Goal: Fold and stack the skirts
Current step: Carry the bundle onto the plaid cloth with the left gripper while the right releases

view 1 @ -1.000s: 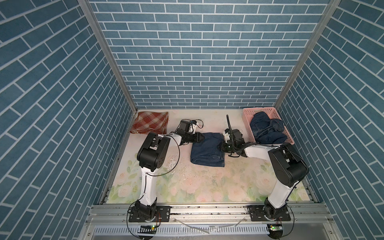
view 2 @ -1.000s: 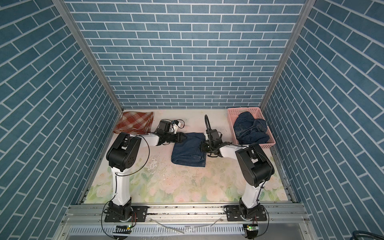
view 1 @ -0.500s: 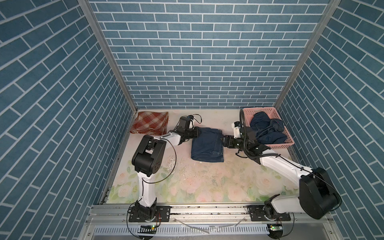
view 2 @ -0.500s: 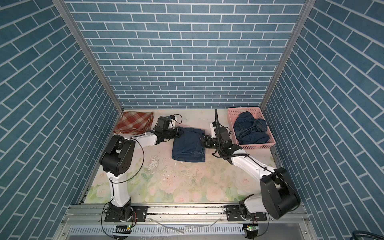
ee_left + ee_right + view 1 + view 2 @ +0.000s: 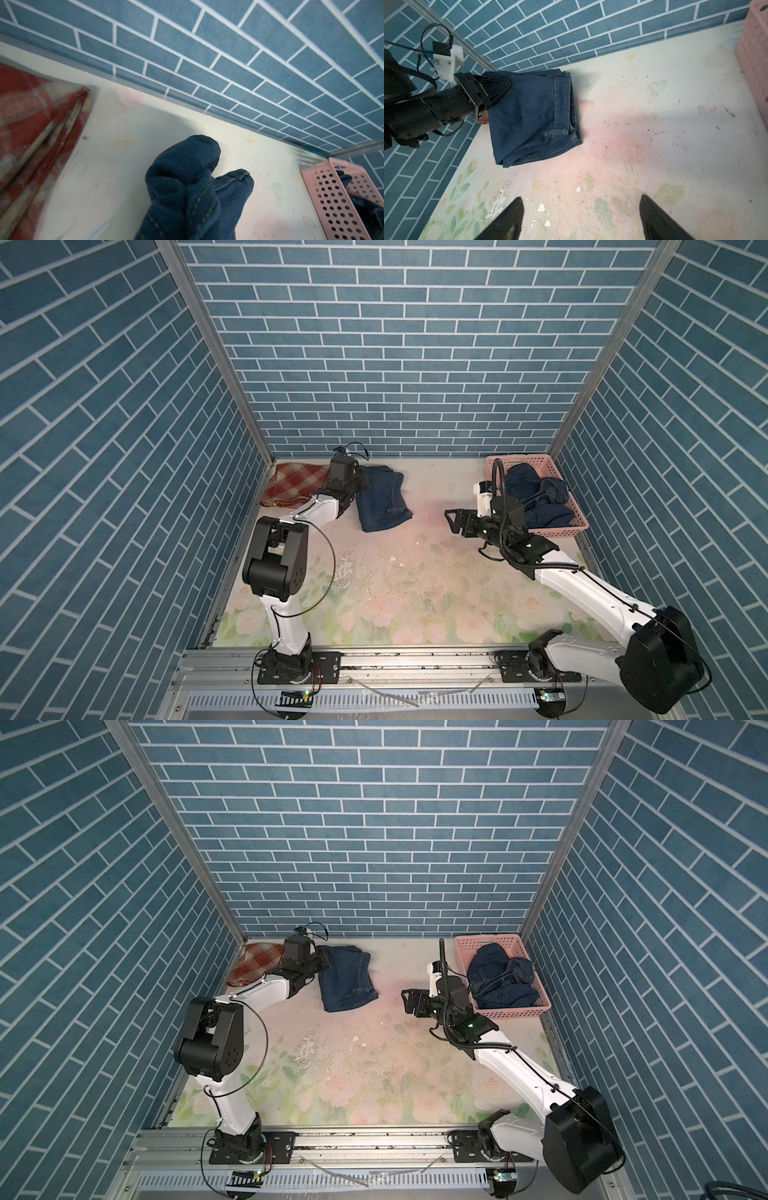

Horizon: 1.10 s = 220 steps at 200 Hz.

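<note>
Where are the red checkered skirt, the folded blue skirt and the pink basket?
red checkered skirt [image 5: 291, 485]: in a top view, middle of the cloth.
folded blue skirt [image 5: 384, 504]: in a top view, middle of its upper face.
pink basket [image 5: 561, 531]: in a top view, its near wall.

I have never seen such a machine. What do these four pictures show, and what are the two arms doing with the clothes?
These are two robot arms standing at a table, each ending in a two-finger gripper. Two pictures look down on the whole scene from above; the other two come from small cameras on the arms' wrists. On the table lie a plaid skirt in the far left corner, a folded denim skirt near it, and a pink basket on the right with a crumpled denim skirt inside. The left gripper is closed on the folded denim skirt's edge. The right gripper is open and empty, over the table beside the basket.
</note>
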{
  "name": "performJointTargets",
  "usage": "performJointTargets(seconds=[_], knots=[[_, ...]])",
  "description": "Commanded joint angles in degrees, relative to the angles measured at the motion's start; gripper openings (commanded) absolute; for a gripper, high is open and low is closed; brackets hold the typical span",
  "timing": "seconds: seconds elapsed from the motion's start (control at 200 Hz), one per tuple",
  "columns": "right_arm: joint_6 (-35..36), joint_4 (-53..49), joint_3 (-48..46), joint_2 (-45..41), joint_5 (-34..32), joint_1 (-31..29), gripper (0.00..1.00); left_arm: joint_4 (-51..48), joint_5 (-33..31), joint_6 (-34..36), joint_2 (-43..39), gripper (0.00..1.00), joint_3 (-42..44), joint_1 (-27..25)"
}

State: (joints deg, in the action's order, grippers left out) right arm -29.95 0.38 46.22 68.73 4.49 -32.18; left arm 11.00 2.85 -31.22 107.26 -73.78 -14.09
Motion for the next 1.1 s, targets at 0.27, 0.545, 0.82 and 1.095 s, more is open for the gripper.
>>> performJointTargets(seconds=[0.27, 0.545, 0.82, 1.095], knots=[[0.5, -1.8, -1.0, -1.4, -2.3, -1.2, 0.85, 19.3, -7.3, -0.7, 4.0, 0.0, -5.4, 3.5], [0.8, -2.1, -1.2, -1.0, -3.0, -1.4, 0.83, 28.6, -10.1, -3.9, 7.5, 0.0, -8.2, 5.3], [1.5, -2.5, -1.0, -0.7, -4.1, -1.5, 0.81, 31.0, -10.6, -3.2, 8.6, 0.0, -12.7, 7.3], [1.7, -2.7, -0.6, -0.1, -4.1, -1.6, 0.8, 32.2, -8.7, -3.9, 8.6, 0.0, -15.2, 10.9]])
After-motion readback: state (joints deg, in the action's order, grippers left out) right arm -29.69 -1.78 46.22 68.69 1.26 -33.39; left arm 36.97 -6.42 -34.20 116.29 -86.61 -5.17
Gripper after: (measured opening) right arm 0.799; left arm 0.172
